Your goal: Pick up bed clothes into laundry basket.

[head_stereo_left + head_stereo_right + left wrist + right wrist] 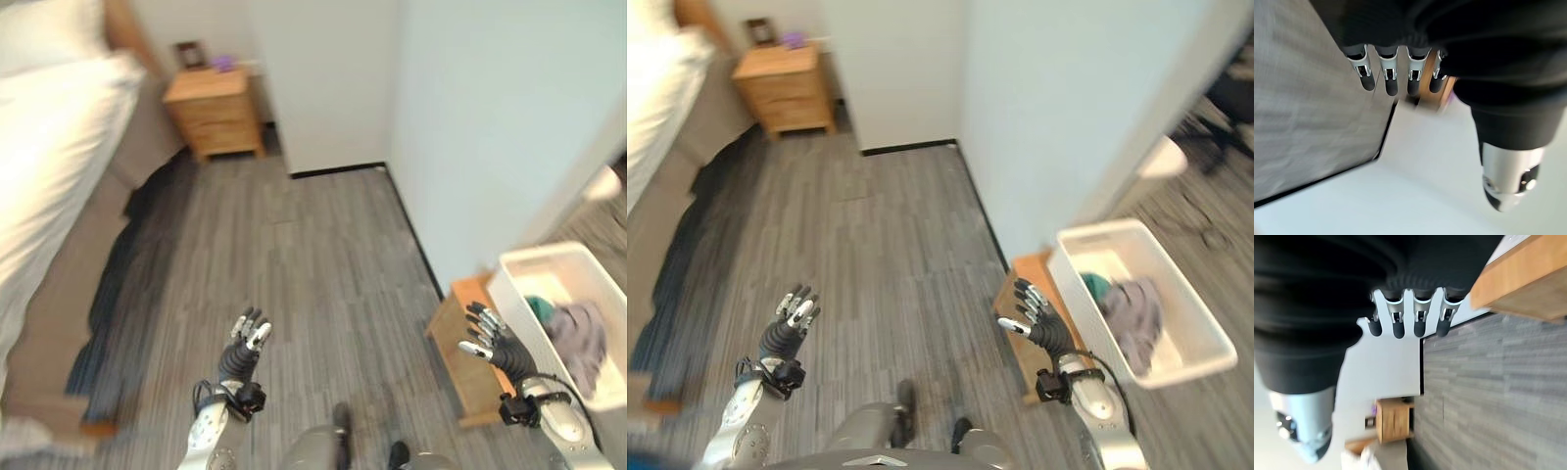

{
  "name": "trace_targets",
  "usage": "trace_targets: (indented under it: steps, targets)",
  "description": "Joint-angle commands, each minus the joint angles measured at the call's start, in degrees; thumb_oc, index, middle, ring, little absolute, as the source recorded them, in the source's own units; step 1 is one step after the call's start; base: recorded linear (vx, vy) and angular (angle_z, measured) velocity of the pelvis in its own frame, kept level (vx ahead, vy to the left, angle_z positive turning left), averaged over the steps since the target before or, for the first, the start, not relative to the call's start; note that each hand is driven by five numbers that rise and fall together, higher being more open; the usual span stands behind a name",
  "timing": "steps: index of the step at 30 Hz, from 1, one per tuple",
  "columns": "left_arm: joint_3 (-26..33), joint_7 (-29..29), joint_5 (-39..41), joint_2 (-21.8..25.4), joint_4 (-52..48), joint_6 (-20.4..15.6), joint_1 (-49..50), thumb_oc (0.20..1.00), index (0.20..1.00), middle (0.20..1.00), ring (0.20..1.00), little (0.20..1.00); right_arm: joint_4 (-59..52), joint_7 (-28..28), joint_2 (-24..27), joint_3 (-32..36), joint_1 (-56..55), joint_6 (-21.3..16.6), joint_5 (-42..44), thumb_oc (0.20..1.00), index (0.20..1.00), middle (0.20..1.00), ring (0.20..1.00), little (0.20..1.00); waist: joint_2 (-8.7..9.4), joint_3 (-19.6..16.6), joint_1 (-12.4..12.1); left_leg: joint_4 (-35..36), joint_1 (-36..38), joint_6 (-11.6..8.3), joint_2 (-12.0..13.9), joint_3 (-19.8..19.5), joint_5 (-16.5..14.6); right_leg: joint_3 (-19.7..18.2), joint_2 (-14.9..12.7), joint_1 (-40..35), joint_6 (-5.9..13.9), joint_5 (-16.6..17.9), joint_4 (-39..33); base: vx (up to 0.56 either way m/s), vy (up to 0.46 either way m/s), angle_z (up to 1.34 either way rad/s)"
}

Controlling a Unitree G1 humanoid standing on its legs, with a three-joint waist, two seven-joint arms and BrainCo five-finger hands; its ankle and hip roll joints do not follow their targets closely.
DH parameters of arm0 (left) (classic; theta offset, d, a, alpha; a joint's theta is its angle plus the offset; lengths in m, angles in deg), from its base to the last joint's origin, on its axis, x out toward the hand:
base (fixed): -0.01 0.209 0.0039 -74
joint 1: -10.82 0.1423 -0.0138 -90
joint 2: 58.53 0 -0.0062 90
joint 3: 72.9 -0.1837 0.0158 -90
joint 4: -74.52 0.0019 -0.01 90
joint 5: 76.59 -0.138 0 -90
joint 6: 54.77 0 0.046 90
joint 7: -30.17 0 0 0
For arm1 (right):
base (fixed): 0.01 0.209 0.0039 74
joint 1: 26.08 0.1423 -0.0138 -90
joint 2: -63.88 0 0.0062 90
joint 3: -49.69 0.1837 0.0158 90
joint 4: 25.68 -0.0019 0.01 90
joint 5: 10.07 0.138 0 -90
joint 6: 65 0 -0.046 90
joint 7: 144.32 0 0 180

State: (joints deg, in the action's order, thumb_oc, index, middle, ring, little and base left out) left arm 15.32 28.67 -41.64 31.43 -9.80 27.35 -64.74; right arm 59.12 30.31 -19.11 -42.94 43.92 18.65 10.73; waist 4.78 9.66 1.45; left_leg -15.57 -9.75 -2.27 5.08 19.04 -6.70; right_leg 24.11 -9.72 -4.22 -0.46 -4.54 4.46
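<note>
Holding both hands up with straight fingers, I grip nothing. My left hand is over the bare floor beside the bed. My right hand is just beside the white laundry basket, which holds grey clothes. A wooden nightstand stands far ahead.

The grey plank floor carries a dark shadow beside the bed, a wooden nightstand and a low wooden stand.
</note>
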Motion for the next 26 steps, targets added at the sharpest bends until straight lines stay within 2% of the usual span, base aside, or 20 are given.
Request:
trace_targets:
  steps: [1,3,4,5,6,7,9,10,11,13,14,15,16,17,19,22,26]
  targets:
    - [0.0,-0.1,-1.9,2.6,-5.4,-2.5,-2.5,1.000,1.000,1.000,1.000,1.000,0.1,1.9,1.9,4.0,5.2,-3.8,1.8,1.000,1.000,1.000,1.000,1.000,-3.75,-1.1,0.6,7.7,9.3,-3.12,6.8,1.3,6.7,-4.0,3.1,3.1,3.82,-1.5,-1.1,-0.02,0.080,2.09]
    - [-1.4,0.5,-1.3,2.6,-5.7,-2.4,-5.3,1.000,1.000,1.000,1.000,1.000,1.0,3.4,0.4,3.8,6.2,-4.2,2.8,1.000,1.000,1.000,1.000,1.000,-4.84,-2.7,1.3,10.4,9.7,-3.00,6.1,6.7,6.2,2.8,1.6,1.8,4.03,-1.6,-0.7,-0.03,0.104,2.31]
    - [-1.8,0.4,-0.4,2.1,-6.6,-2.8,-5.7,1.000,1.000,1.000,1.000,1.000,1.4,3.2,-0.2,3.0,6.8,-4.1,2.7,1.000,1.000,1.000,1.000,1.000,-5.77,-3.3,0.4,13.0,9.7,-2.53,4.3,5.3,5.7,4.6,1.2,1.6,4.46,-1.8,0.5,-0.01,0.120,2.44]
    - [-1.8,0.5,-0.4,2.1,-6.7,-2.7,-5.7,1.000,1.000,1.000,1.000,1.000,1.5,3.2,-0.2,3.0,6.8,-4.1,2.7,1.000,1.000,1.000,1.000,1.000,-5.81,-3.4,0.7,13.5,9.8,-2.35,4.0,5.0,5.8,4.8,1.0,1.7,4.64,-1.9,0.7,0.09,0.247,2.15]
    - [-2.5,0.5,-1.6,2.3,-7.5,-2.8,-5.8,1.000,1.000,1.000,1.000,1.000,2.0,3.4,-0.8,2.5,7.6,-4.0,2.1,1.000,1.000,1.000,1.000,1.000,-6.54,-3.1,0.1,14.9,10.3,-0.62,1.8,1.1,5.4,5.7,-1.7,3.1,5.64,-0.5,8.1,0.09,0.256,1.47]
    - [-2.2,0.6,-3.1,2.9,-8.0,-2.8,-5.8,1.000,1.000,1.000,1.000,1.000,1.9,3.3,-1.2,2.7,8.0,-3.9,2.2,1.000,1.000,1.000,1.000,1.000,-6.53,-2.3,0.3,15.4,10.8,0.58,1.0,0.0,4.8,4.8,-3.8,4.8,6.83,0.2,13.5,0.10,0.308,1.47]
    - [-2.9,0.8,-5.2,3.8,-7.9,-3.1,-5.4,1.000,1.000,1.000,1.000,1.000,1.6,2.6,-2.3,2.0,8.0,-4.0,2.3,1.000,1.000,1.000,1.000,1.000,-6.47,-1.0,1.0,16.1,12.2,2.47,-0.8,-3.0,4.2,0.0,-5.5,6.9,8.62,3.3,21.4,-0.01,0.191,1.17]
    - [-3.1,0.9,-5.8,4.4,-7.6,-3.3,-5.3,1.000,1.000,1.000,1.000,1.000,1.5,2.2,-2.8,1.7,8.1,-4.1,2.0,1.000,1.000,1.000,1.000,1.000,-6.41,0.0,1.7,16.2,12.0,3.42,-1.2,-4.0,5.4,-4.6,-4.4,9.9,8.79,5.1,25.0,-0.09,0.083,1.00]
    - [-3.3,1.1,-6.3,4.8,-6.9,-3.4,-5.4,1.000,1.000,1.000,1.000,1.000,1.3,2.1,-3.1,1.7,7.7,-4.1,1.9,1.000,1.000,1.000,1.000,1.000,-6.42,0.5,2.6,16.2,12.0,3.43,-1.5,-6.3,5.6,-10.4,-1.4,11.3,9.05,4.4,25.1,-0.09,-0.014,1.00]
    - [-3.1,1.4,-7.1,4.9,-5.6,-4.2,-5.5,1.000,1.000,1.000,1.000,1.000,1.0,1.9,-3.1,2.0,6.6,-4.3,3.0,1.000,1.000,1.000,1.000,1.000,-6.95,0.5,4.0,16.2,12.2,2.96,-1.6,-10.3,5.8,-20.6,5.0,12.4,7.90,0.8,18.9,0.10,-0.079,0.83]
    - [-2.7,1.1,-6.8,5.0,-5.4,-4.2,-5.5,1.000,1.000,1.000,1.000,1.000,0.8,1.4,-3.3,2.2,5.8,-4.7,3.9,1.000,1.000,1.000,1.000,1.000,-6.98,0.3,4.5,16.4,12.3,2.46,-1.8,-12.2,5.6,-25.1,5.6,12.4,7.60,-0.1,14.2,0.16,-0.150,1.26]
    - [-2.6,0.8,-6.7,5.0,-5.2,-4.4,-5.7,1.000,1.000,1.000,1.000,1.000,0.8,1.2,-3.4,2.3,5.3,-4.7,4.3,1.000,1.000,1.000,1.000,1.000,-7.09,0.0,4.6,16.6,12.1,1.96,-1.7,-13.4,5.6,-27.9,4.7,13.2,7.78,1.4,9.6,0.19,-0.143,1.01]
    - [-2.7,0.9,-6.9,5.1,-4.9,-4.6,-5.4,1.000,1.000,1.000,1.000,1.000,0.5,1.2,-3.2,2.6,4.4,-4.7,3.9,1.000,1.000,1.000,1.000,1.000,-7.05,-0.2,4.9,16.7,12.5,1.98,-2.0,-14.7,5.2,-28.7,4.1,13.0,8.07,2.7,7.4,0.15,-0.102,0.82]
    - [-3.1,0.7,-6.8,4.9,-4.2,-4.7,-6.2,1.000,1.000,1.000,1.000,1.000,0.3,1.0,-3.4,3.1,3.8,-4.9,4.0,1.000,1.000,1.000,1.000,1.000,-6.57,-0.2,5.6,16.9,12.9,2.04,-2.5,-16.0,5.3,-31.5,5.7,12.9,8.11,2.9,7.0,0.14,-0.074,0.62]
    - [-3.0,0.7,-7.1,4.3,-2.6,-5.1,-6.3,1.000,1.000,1.000,1.000,1.000,0.9,0.8,-3.0,2.9,3.7,-4.9,2.5,1.000,1.000,1.000,1.000,1.000,-5.14,-0.9,4.6,17.1,13.4,1.55,-2.4,-16.0,5.4,-28.1,4.8,10.9,7.65,3.2,4.0,0.08,-0.165,0.85]
    - [-3.2,0.0,-2.6,0.9,-2.3,-4.5,-4.2,1.000,1.000,1.000,1.000,1.000,0.7,0.1,-1.9,4.2,3.1,-5.2,2.1,1.000,1.000,1.000,1.000,1.000,-4.32,-2.6,3.7,17.7,13.7,1.14,-1.8,-16.2,5.8,-27.5,5.0,7.0,7.30,3.9,-0.6,0.09,-0.191,0.44]
    - [-4.4,0.2,-2.7,-0.1,-2.0,-3.8,-3.4,1.000,1.000,1.000,1.000,1.000,2.1,0.5,-1.7,4.4,2.8,-5.0,1.9,1.000,1.000,1.000,1.000,1.000,-4.20,-3.5,3.5,18.4,13.9,0.86,-1.4,-16.6,6.4,-26.7,5.3,5.6,6.97,3.8,-1.7,0.05,-0.068,0.16]
